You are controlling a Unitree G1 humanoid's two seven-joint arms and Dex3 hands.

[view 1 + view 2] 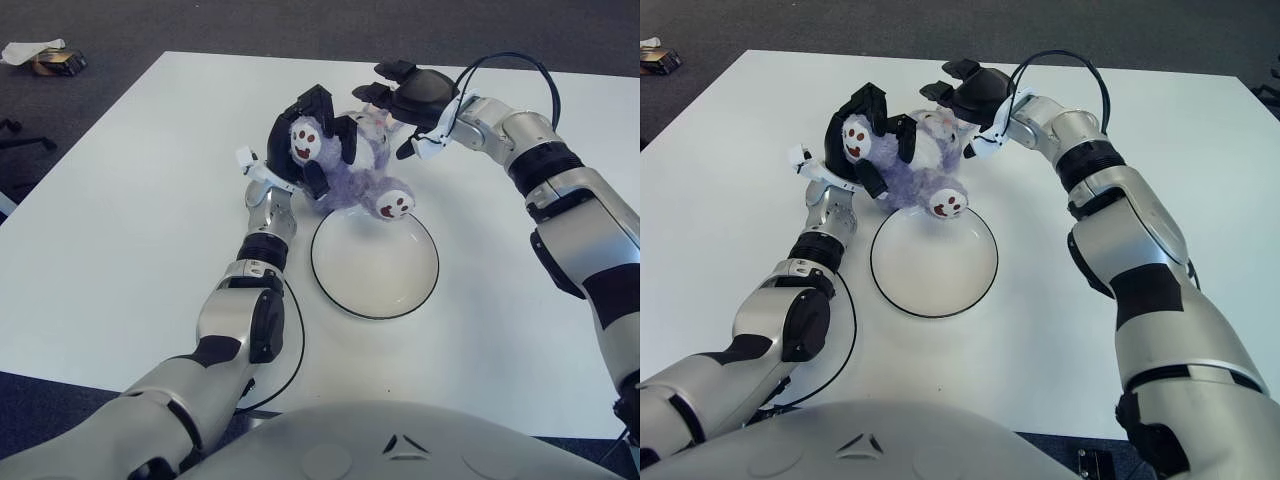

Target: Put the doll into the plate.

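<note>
- The white table [120, 250] fills most of the scene, its far edge meeting dark carpet.
- A white plate [374, 261] with a dark rim lies near the table's middle, nothing resting in its bowl.
- The purple doll [352, 160] is held just beyond the plate's far rim, one foot hanging over that rim.
- The left hand [300, 150] is closed around the doll's left side, dark fingers [349, 142] wrapped about a foot with a face on it.
- The right hand [410, 95] sits at the doll's far right side, fingers spread wide open; it does not grip the doll yet.
- A small object [55, 62] lies on the floor, far left.
</note>
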